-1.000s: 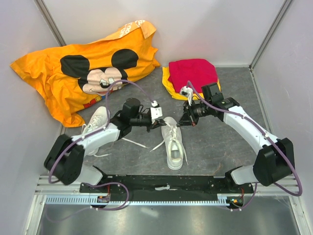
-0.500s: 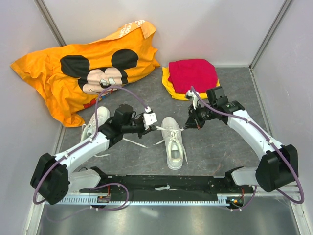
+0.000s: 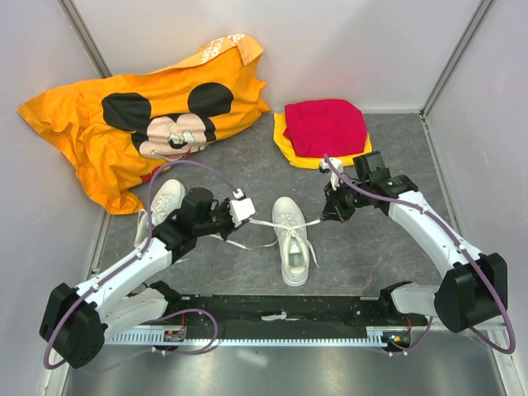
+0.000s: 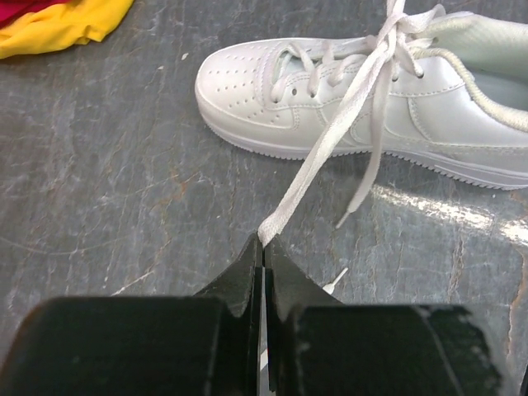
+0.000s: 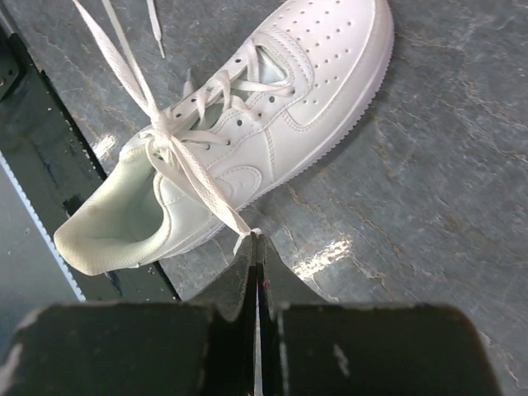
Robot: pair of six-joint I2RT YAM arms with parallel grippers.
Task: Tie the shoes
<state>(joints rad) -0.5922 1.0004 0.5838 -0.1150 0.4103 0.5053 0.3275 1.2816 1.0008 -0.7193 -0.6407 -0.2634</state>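
The left gripper [image 4: 264, 247] is clenched on the tip of 1 long flat white lace [image 4: 318, 157] loop, and the right gripper [image 5: 257, 241] is clamped on the other flat white lace loop [image 5: 202, 181]. Both loops run taut to opposite sides from the plain white low-top sneaker [image 3: 290, 243], which lies between the arms near the middle of the table, toe pointing away from the bases.

Above the tongue the 2 laces cross in what looks like a bow knot, though the strands bunch too closely there to be sure. My reading is that the loops are made and the bow is being pulled tight. The second white sneaker [image 3: 165, 200] lies to the left, partly behind the left arm. Its laces trail loose, so it seems untied.

The surface is a dark grey stone-patterned mat [image 3: 247, 165], enclosed by plain white wall panels [image 3: 330, 41]. At the back lie an orange cartoon-mouse shirt [image 3: 107, 107] and a folded red cloth [image 3: 326, 124] on a yellow cloth [image 3: 289, 147].
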